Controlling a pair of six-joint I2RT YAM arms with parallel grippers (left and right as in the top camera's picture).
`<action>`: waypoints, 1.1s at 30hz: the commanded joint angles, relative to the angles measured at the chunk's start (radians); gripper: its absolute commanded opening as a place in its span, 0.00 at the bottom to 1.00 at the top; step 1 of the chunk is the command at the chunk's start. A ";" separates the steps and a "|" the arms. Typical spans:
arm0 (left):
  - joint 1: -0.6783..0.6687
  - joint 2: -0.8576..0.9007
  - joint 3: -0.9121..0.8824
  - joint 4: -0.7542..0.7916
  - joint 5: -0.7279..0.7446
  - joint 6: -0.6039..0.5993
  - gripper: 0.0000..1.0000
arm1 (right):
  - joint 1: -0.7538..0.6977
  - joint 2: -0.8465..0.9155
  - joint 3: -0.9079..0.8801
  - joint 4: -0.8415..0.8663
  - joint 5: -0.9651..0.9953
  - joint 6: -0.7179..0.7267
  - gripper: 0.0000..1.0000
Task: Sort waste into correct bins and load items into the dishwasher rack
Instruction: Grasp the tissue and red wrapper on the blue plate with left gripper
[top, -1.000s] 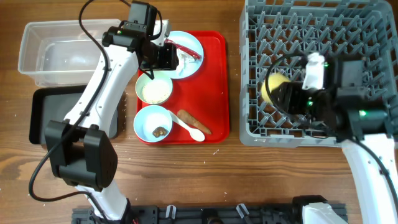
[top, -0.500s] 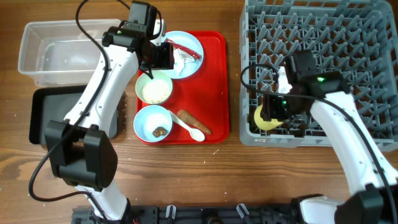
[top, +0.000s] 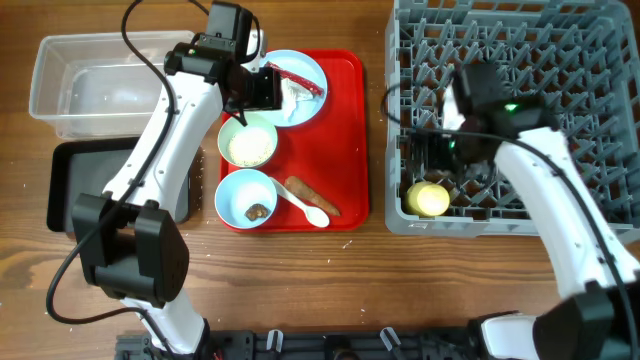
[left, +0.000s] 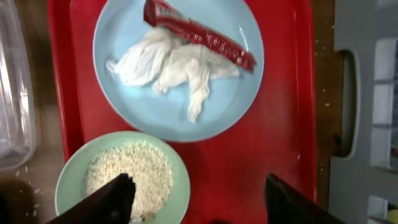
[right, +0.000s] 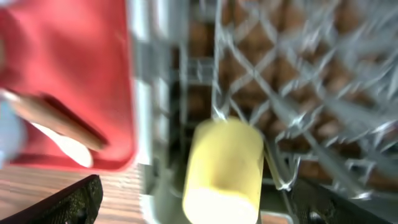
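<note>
My left gripper is open above the pale blue plate, which holds crumpled white tissue and a red wrapper. The pale green bowl holds white grains. The light blue bowl holds a brown scrap. A long brown piece and the white spoon lie on the red tray. My right gripper is open. The yellow cup stands free upside down in the front left corner of the grey rack.
The flat red serving tray sits between the arms. The clear tub stands at the far left, with the black tray in front of it. Upright pegs fill the rack floor.
My right gripper carried the yellow cup from the rack's left middle to its front left corner, let it go and drew back. The left arm has not moved.
</note>
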 joint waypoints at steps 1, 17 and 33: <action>-0.018 -0.033 -0.001 0.100 -0.032 0.002 0.78 | -0.031 -0.082 0.148 0.003 0.026 0.005 1.00; -0.076 0.309 -0.001 0.491 -0.253 -0.269 0.89 | -0.061 -0.113 0.169 0.025 0.035 0.007 1.00; -0.078 0.405 -0.001 0.470 -0.252 -0.261 0.04 | -0.061 -0.113 0.169 0.043 0.035 -0.014 0.99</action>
